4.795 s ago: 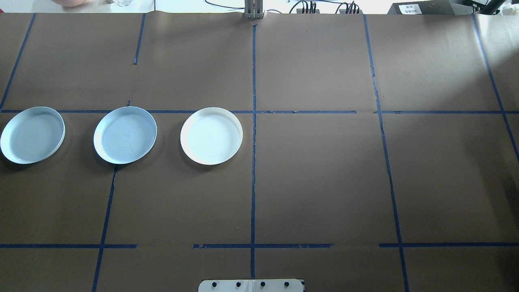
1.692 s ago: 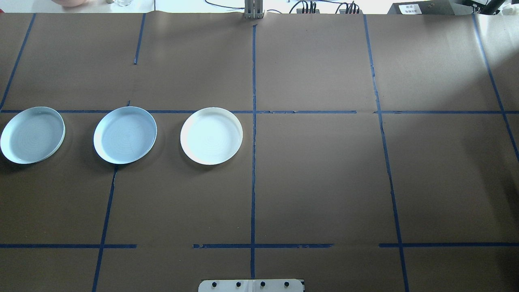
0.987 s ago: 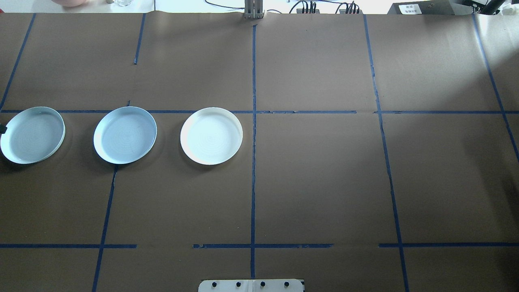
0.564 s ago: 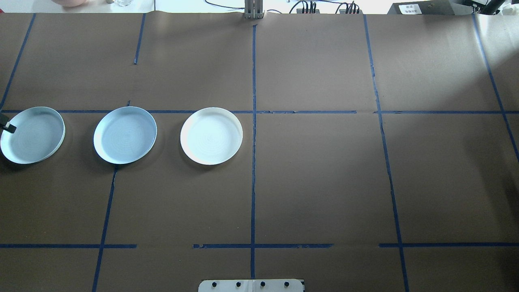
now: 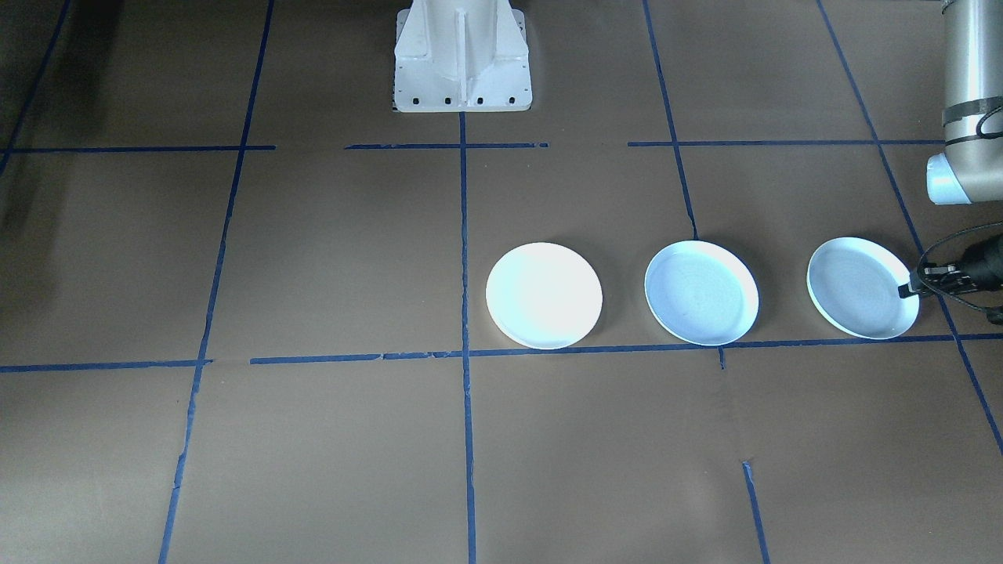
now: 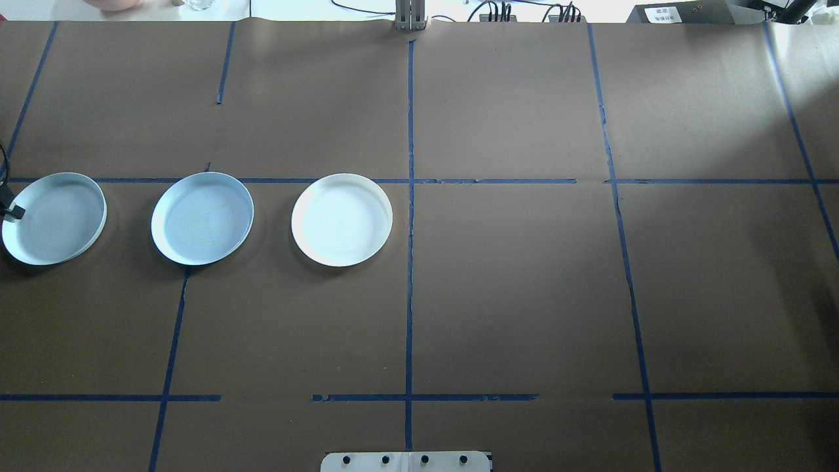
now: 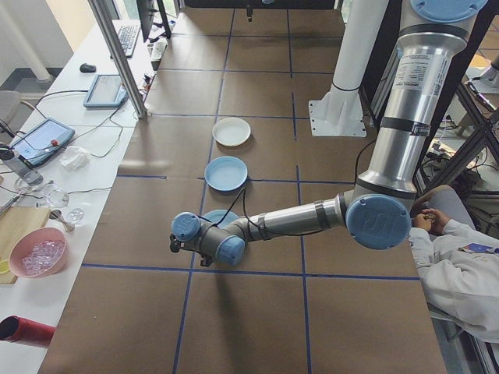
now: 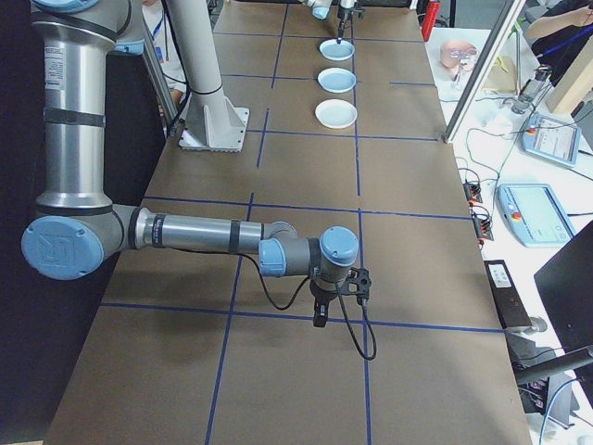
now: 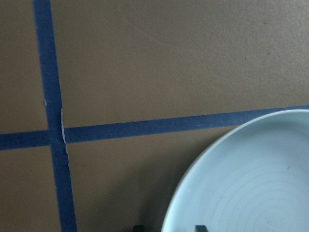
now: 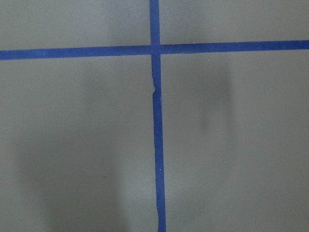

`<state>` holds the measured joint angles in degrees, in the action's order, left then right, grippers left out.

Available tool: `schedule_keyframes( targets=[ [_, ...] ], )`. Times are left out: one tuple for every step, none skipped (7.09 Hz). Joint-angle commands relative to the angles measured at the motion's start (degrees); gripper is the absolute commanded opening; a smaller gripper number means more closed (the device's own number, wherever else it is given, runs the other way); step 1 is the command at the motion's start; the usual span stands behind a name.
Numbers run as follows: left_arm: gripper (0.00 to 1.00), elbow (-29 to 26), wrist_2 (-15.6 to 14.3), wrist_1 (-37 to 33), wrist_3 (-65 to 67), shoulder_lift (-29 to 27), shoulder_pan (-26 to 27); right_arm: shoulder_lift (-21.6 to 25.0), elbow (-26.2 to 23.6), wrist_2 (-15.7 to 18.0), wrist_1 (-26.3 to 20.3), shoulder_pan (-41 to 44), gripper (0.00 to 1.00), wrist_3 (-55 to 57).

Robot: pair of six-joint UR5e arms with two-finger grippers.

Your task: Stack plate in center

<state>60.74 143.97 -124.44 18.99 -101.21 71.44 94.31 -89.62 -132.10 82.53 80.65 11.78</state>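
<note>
Three plates lie in a row left of the table's middle: a white plate (image 6: 341, 219) (image 5: 544, 294) nearest the centre line, a light blue plate (image 6: 202, 218) (image 5: 701, 292), and a second light blue plate (image 6: 56, 219) (image 5: 858, 286) at the far left. My left gripper (image 6: 13, 211) (image 5: 907, 291) is down at that far plate's outer rim. The left wrist view shows the left gripper (image 9: 169, 227) open, one tip on either side of the rim. My right gripper (image 8: 320, 320) hangs low over bare table far from the plates; I cannot tell its state.
Blue tape lines (image 6: 410, 262) divide the brown table cover into a grid. The robot's white base (image 5: 461, 59) stands at the near edge. A seated person (image 7: 460, 257) is beside the table, and a side bench (image 7: 54, 156) holds tablets and a pink bowl.
My left gripper came in from the left edge and settled at the far-left plate's rim. That plate shifted slightly to the right. The other two plates stayed put.
</note>
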Motion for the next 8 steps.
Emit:
schedule_keyframes(
  targets=[
    [0.0, 0.0, -0.1, 0.3, -0.2, -0.2, -0.2, 0.0, 0.1, 0.0, 0.0, -0.1, 1.0, 0.0],
    [0.0, 0.9, 0.0, 1.6, -0.4, -0.6, -0.2, 0.0, 0.0, 0.0, 0.0, -0.1, 1.0, 0.0],
    [0.0, 5.0, 0.1, 3.4, -0.5, -0.7, 0.1, 0.0, 0.0, 0.0, 0.0, -0.1, 1.0, 0.0],
    [0.0, 9.5, 0.7, 4.2, -0.4, -0.1, 0.4, 0.0, 0.0, 0.0, 0.0, -0.1, 1.0, 0.0],
    [0.0, 13.2, 2.3, 4.2, -0.4, 0.8, 1.1, 0.0, 0.1, 0.0, 0.0, -0.1, 1.0, 0.0],
    [0.0, 15.8, 5.4, 3.8, -0.2, 1.9, 1.1, 0.0, 0.0, 0.0, 0.0, -0.1, 1.0, 0.0],
    [0.0, 18.3, 6.4, 3.6, 0.2, 2.8, 1.1, 0.0, 0.0, 0.0, 0.0, -0.1, 1.0, 0.0],
    [0.0, 19.1, 9.7, 3.6, 1.0, 3.2, 0.7, 0.0, 0.0, 0.0, 0.0, 0.0, 1.0, 0.0]
  ],
)
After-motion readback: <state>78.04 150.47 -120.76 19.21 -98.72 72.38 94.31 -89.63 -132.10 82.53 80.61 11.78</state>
